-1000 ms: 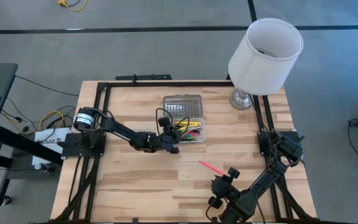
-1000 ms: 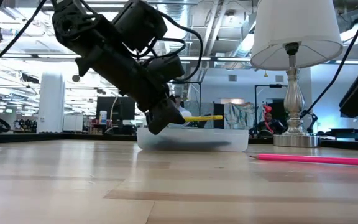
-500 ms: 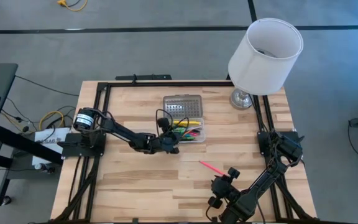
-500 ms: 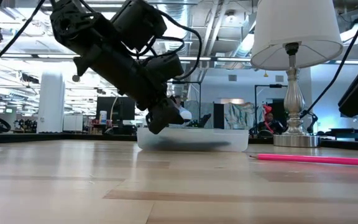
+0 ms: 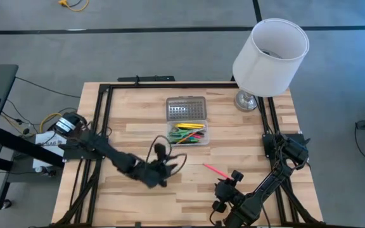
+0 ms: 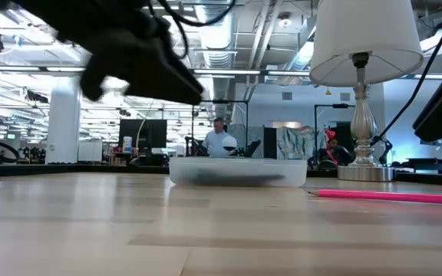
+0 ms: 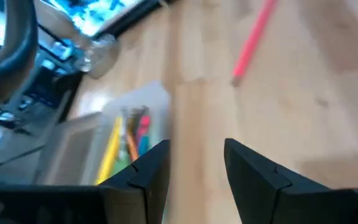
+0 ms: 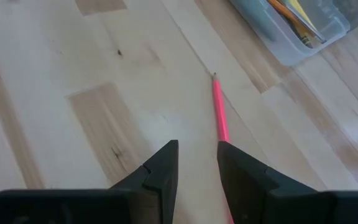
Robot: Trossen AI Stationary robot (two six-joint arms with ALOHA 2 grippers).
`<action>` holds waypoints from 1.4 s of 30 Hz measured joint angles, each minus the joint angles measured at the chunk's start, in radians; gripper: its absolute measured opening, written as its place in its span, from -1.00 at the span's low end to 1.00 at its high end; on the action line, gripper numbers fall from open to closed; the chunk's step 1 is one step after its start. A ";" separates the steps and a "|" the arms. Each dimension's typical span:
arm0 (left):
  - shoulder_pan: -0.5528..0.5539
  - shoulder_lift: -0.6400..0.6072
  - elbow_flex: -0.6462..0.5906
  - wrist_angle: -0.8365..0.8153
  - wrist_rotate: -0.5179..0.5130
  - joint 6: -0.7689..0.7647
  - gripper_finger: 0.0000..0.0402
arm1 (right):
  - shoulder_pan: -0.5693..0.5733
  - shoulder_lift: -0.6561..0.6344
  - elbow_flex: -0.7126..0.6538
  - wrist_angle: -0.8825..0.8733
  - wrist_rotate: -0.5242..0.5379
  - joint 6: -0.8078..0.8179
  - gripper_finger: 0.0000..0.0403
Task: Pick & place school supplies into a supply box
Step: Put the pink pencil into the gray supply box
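Lying flat on the wooden table (image 5: 132, 196) — a pink pencil (image 5: 215, 171), long axis diagonal, one end toward the supply box (image 5: 189, 134) (pens inside). Hovering empty, fingers parted: left gripper (image 5: 163, 166). Waiting nearby, parted too — right gripper (image 5: 228, 180). Standing behind: a lamp (image 5: 270, 54).

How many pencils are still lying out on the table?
1: a pink pencil lies on the bare wood between the supply box and the right gripper. The rest are in the box.

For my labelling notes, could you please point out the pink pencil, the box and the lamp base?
pink pencil (image 5: 215, 171), high view, mid-shaft
box (image 5: 206, 135), high view, right wall
lamp base (image 5: 244, 101), high view, foot
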 joint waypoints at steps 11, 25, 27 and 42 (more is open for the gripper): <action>-0.157 -0.002 -0.002 -0.383 -0.041 -0.370 -0.27 | -0.009 0.000 0.000 0.011 -0.015 -0.056 -0.46; -0.197 -0.002 -0.017 -0.415 -0.084 -0.375 -0.27 | -0.121 0.000 0.000 0.000 -0.115 -0.220 -0.46; -0.197 -0.002 -0.017 -0.420 -0.085 -0.375 -0.27 | -0.148 0.000 0.000 0.012 -0.127 -0.270 -0.46; -0.197 -0.001 -0.017 -0.504 -0.085 -0.443 -0.27 | -0.195 -0.087 -0.021 -0.032 -0.260 -0.435 -0.54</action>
